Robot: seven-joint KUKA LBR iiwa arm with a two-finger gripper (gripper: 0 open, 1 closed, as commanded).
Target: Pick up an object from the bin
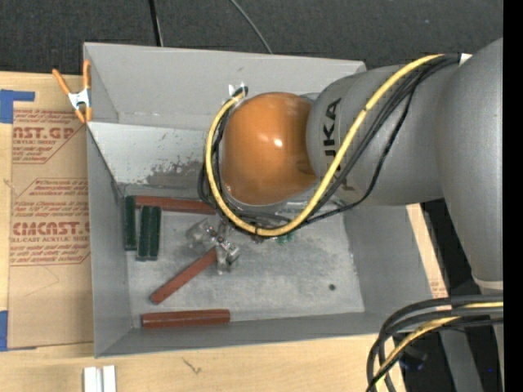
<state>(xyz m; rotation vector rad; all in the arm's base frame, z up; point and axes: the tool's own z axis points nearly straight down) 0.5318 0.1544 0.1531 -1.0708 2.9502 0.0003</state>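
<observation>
Ok so the gripper (216,247) is down low in the grey metal bin (105,235), roughly mid-floor. It's sitting right at the upper-right end of a long thin red-brown stick (181,278) that lies diagonally, w/ its other end pointing towards the front-left corner. Tbh can't tell if the claw is spread, squeezed together or actually pinching the stick. That's bc the big glossy orange dome cover (265,149) on the wrist and the yellow-and-black cables (211,155) looped round it sit right above and block most of it. Other stuff around: a second red-brown stick (185,318) lies flat along the front wall, apart from the claw. A third red-brown stick (173,205) lies level further back, w/ its right end running under the wrist. There are also two dark green rectangular blocks (149,233) side by side near the left wall, just below the left end of that third stick and clear of the diagonal one. Off to the right on the floor there's a tiny dark speck (331,287), well away from everything else.
</observation>
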